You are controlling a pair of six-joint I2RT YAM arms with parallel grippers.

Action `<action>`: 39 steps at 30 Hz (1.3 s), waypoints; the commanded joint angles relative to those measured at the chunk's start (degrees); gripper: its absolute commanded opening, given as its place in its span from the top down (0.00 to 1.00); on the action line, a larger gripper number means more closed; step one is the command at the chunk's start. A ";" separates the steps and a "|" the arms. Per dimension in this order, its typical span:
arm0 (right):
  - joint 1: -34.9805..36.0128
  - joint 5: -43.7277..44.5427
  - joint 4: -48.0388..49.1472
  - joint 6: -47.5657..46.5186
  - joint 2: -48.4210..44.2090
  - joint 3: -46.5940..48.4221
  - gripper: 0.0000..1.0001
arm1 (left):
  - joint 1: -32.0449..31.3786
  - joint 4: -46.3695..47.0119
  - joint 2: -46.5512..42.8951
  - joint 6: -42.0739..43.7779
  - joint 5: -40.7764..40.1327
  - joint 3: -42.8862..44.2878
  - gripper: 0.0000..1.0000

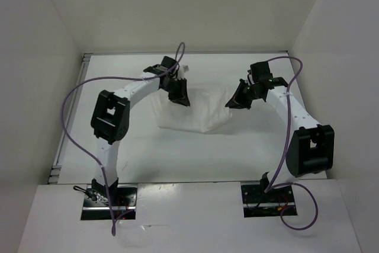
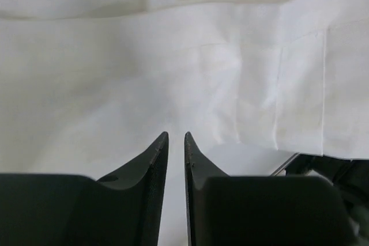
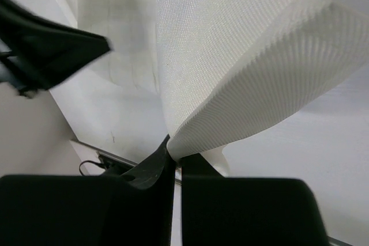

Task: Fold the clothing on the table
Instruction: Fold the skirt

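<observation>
White pleated skirt (image 1: 195, 114), just 1 of them, sits roughly mid table (image 1: 118, 69), a bit closer to the far edge than the near one. Most of it lies flat, w/ the creases running near-to-far.

2 arms, 2 grippers, count checks out:

- left gripper (image 1: 179, 94) is over the middle of the skirt. In the wrist cam the 2 black fingers (image 2: 158, 154) stand slightly apart w/ a thin slit between them. Nothing's in that slit afaict, only white fabric spread out past the tips.
- right gripper (image 1: 237, 100) is at the skirt's right edge, pinched tight on a fold of the cloth. Its wrist cam shows the fabric coming straight out of the closed tips and fanning up and away, weave showing close up. So that side of the skirt is pulled up off the table, not lying flat.

Also 2 purple cables, 1 per arm: left one (image 1: 66, 108) loops out wide toward the table's left edge, and the right one (image 1: 288, 140) runs down along its arm to the base at the near edge.
</observation>
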 commanded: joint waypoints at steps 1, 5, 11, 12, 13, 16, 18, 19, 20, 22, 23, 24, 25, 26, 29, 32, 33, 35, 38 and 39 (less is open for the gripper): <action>0.50 0.41 -1.67 -2.12 -2.34 3.48 1.00 | 5.43 -0.52 -9.75 -0.11 -6.56 -3.93 0.76; 0.50 0.42 -2.21 -2.83 -1.29 4.62 1.00 | 10.09 0.62 -13.55 -1.43 -12.73 -11.75 0.83; 0.50 -0.73 -2.21 -3.97 -0.76 5.23 1.00 | 14.24 2.64 -14.69 -4.68 -18.71 -20.99 0.83; 0.50 -0.73 -2.21 -3.97 -0.24 5.75 1.00 | 14.24 2.64 -14.08 -4.68 -18.72 -21.00 0.83; 0.50 -0.73 -2.21 -4.58 -0.23 5.76 1.00 | 14.24 2.64 -13.38 -5.29 -19.42 -21.69 0.83; 0.50 -1.78 -2.73 -5.11 0.29 6.29 1.00 | 14.24 3.87 -11.98 -5.91 -19.42 -22.23 0.83; 1.02 -1.78 -2.73 -5.73 0.90 6.81 1.00 | 13.72 4.40 -10.57 -6.53 -18.90 -22.23 0.83; 2.33 -1.78 -2.73 -5.73 0.91 7.60 1.00 | 13.71 5.01 -10.04 -6.53 -18.37 -22.23 0.84; 3.04 -1.78 -3.26 -5.73 1.60 8.13 1.00 | 12.84 5.54 -8.99 -7.05 -17.24 -22.23 0.84; 5.32 -2.83 -3.26 -6.35 2.22 9.88 1.00 | 11.17 7.29 -7.41 -7.66 -14.09 -22.75 0.84; 6.11 -2.84 -3.26 -6.35 3.18 11.28 1.00 | 10.03 7.82 -7.40 -7.67 -13.11 -22.75 0.84; 6.90 -3.62 -3.26 -6.35 3.89 11.91 1.00 | 9.50 8.52 -6.70 -8.28 -12.23 -22.75 0.84; 7.61 -3.63 -2.74 -6.35 4.59 12.70 1.00 | 8.97 9.14 -6.70 -8.29 -11.61 -22.75 0.84; 9.18 -4.15 -2.73 -6.35 5.30 13.31 1.00 | 8.44 9.15 -6.00 -8.81 -10.82 -22.23 0.84; 12.26 -4.68 -1.68 -6.35 8.55 16.65 1.00 | 7.82 9.15 -5.46 -9.42 -10.11 -21.09 0.86; 15.51 -6.08 0.33 -6.35 13.98 19.38 1.00 | 7.30 9.15 -5.46 -9.43 -9.58 -20.47 0.86; 16.22 -6.09 0.34 -6.35 15.40 20.08 1.00 | 7.30 9.15 -5.46 -9.43 -9.58 -20.47 0.86; 18.67 -6.62 0.86 -6.35 19.34 22.36 1.00 | 7.30 9.15 -5.46 -9.43 -9.58 -20.47 0.86; 20.53 -6.62 1.39 -6.35 24.00 25.35 1.00 | 7.30 9.15 -6.60 -9.43 -9.58 -20.47 0.86; 21.32 -6.62 1.40 -6.35 25.15 26.84 0.98 | 7.30 9.15 -6.61 -9.43 -9.58 -21.08 0.86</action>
